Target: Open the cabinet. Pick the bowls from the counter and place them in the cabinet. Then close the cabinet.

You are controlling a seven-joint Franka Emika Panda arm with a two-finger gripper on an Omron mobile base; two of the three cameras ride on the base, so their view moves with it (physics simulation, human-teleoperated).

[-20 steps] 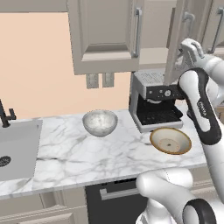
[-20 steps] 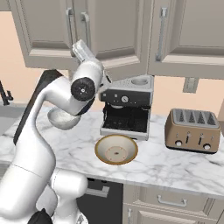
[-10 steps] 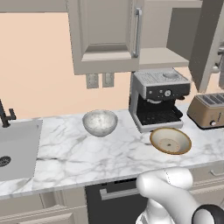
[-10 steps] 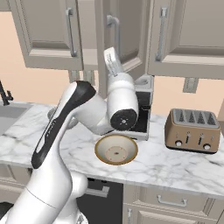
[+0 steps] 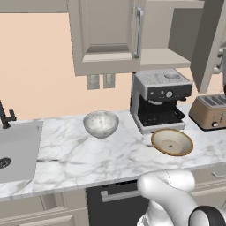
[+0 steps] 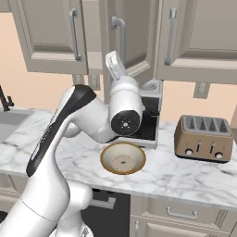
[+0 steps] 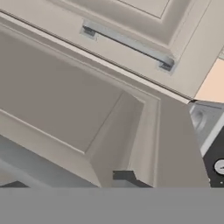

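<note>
The white arm [image 6: 69,134] bends up from the base, and its gripper [image 6: 115,65] reaches to the bar handle [image 6: 119,32] of the cabinet's [image 5: 163,31] half-open right door. If the fingers grip it, I cannot tell (the tips are hidden). Both bowls, marbled [image 5: 101,124] and tan [image 5: 172,142], stand on the counter [image 5: 88,154].

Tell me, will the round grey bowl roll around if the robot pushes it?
The grey marbled bowl looks deep and rounded underneath, so it would probably rock or slide on the smooth marble counter rather than roll away. It looks stiff like stone or ceramic, so likely breakable if dropped.
</note>
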